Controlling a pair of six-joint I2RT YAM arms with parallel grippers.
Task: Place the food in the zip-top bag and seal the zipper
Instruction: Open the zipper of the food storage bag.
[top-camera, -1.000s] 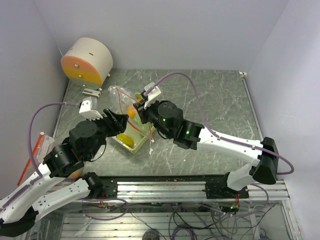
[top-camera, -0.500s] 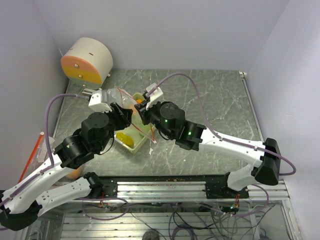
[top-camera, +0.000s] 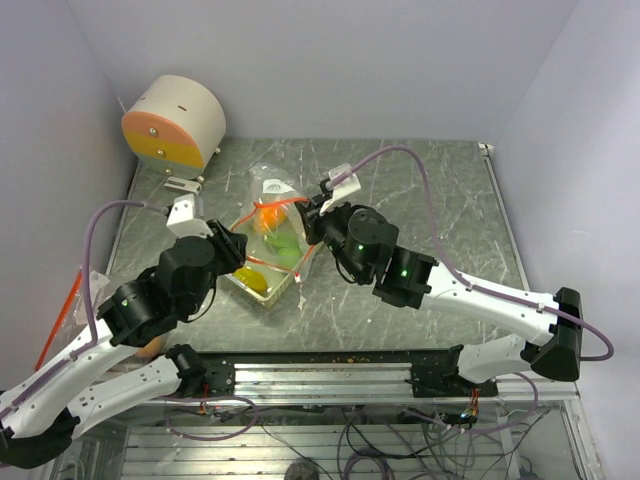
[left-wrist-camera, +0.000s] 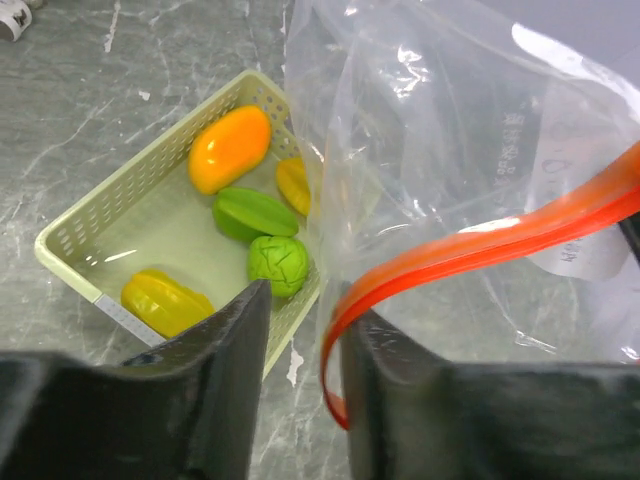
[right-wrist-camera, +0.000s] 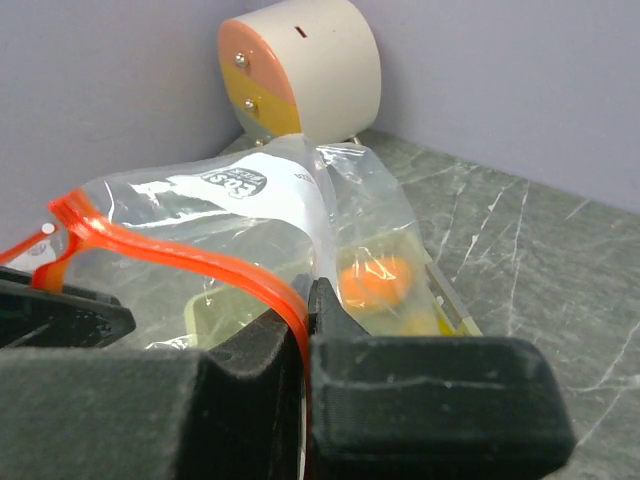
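Bag: clear plastic zip-top bag (left-wrist-camera: 450, 150) with a red-orange zipper strip (left-wrist-camera: 480, 240), held up off the grey marbled counter (top-camera: 440, 200), above the tray; mouth unsealed and, as far as I can tell, nothing inside.
Food: all in the pale yellow-green perforated tray (left-wrist-camera: 100, 195), near-left of the counter's middle: glossy orange toy mango (left-wrist-camera: 230, 148), green star-shaped piece (left-wrist-camera: 253, 213), green round piece (left-wrist-camera: 279, 264), yellow piece (left-wrist-camera: 166, 301), small orange-yellow piece (left-wrist-camera: 293, 185).
Right claw (right-wrist-camera: 305, 305): clamped tight on the zipper strip, carrying the bag.
Left claw (left-wrist-camera: 300, 330): narrow, but a gap shows; the strip's end hangs between the jaws, not pinched.
Done: bag held up by one edge.
Left: load every piece, press the zipper shut. By my judgement, an early stage.
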